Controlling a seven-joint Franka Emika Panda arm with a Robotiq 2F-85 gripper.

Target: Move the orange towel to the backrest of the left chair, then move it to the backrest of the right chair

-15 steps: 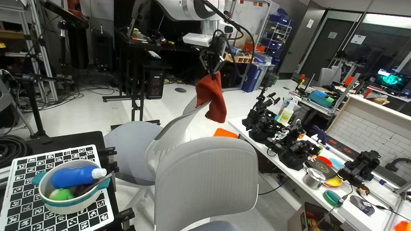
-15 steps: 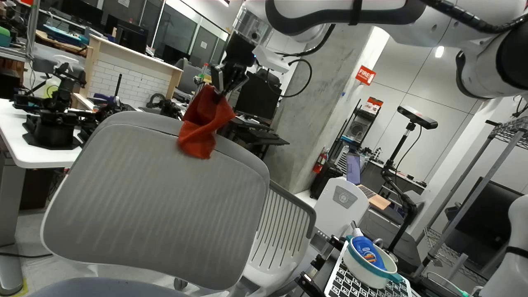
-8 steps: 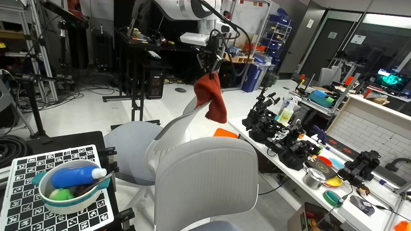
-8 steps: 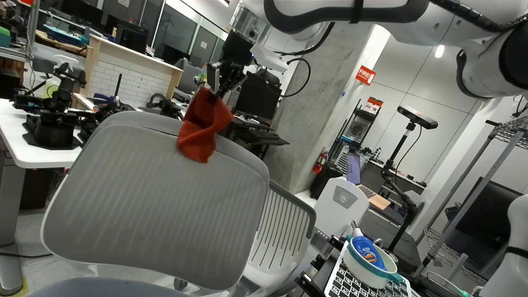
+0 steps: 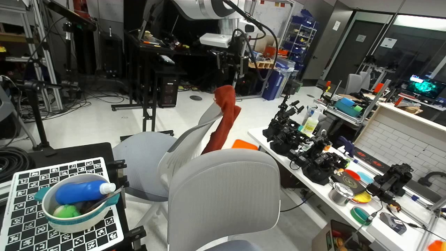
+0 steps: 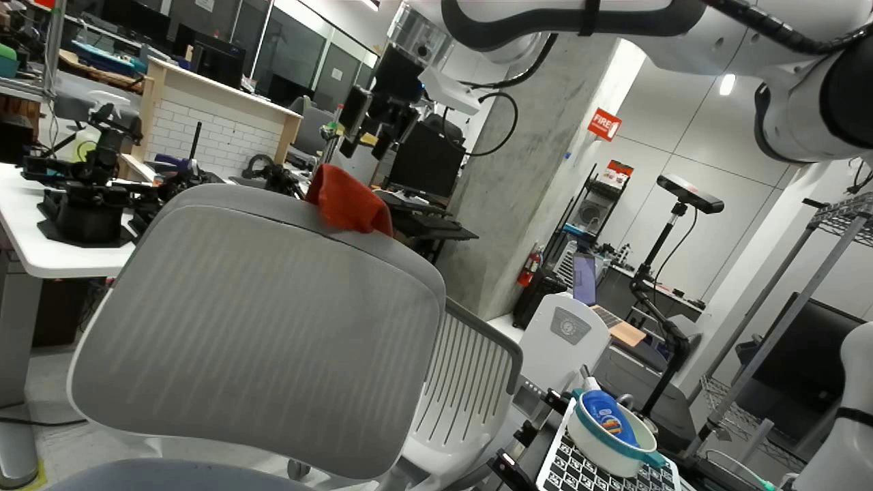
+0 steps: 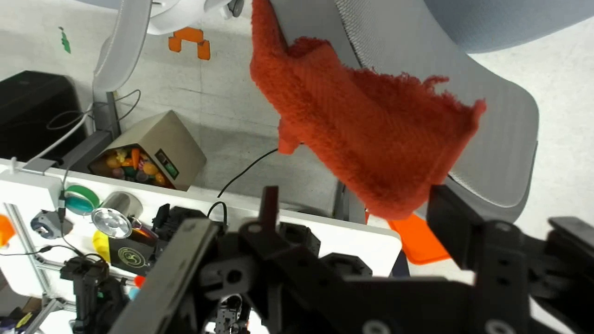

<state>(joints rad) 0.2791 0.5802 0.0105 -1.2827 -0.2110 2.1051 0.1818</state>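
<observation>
- Wrist view: black two-finger gripper (image 7: pixel 354 199) stands wide, jaws well apart, no cloth between them.
- Fuzzy orange-red cloth towel (image 7: pixel 362 125) is draped over the top edge of a curved grey mesh chair backrest (image 6: pixel 259 327). Most of it hangs down the rear face; only a short fold shows from the seat side.
- In both exterior views the gripper hangs just above the towel, visible gap, no contact.
- Second rounded grey mesh backrest (image 5: pixel 226 191) stands near; in an exterior view it seems to cut off the towel's lower end.
- Step in hand: first placement looks done, my read (towel's chair lies on the left in both exterior views; the robot's own left I can't confirm).
- Next should be the pickup for leg two: line up over the top fold, come down, pinch cloth only, not the backrest edge.
- Then lift high enough for the long tail to clear, carry across, lay it over the second backrest.
- Risk: the hang looks one-sided, so a nudge could slide the towel off the back.
</observation>
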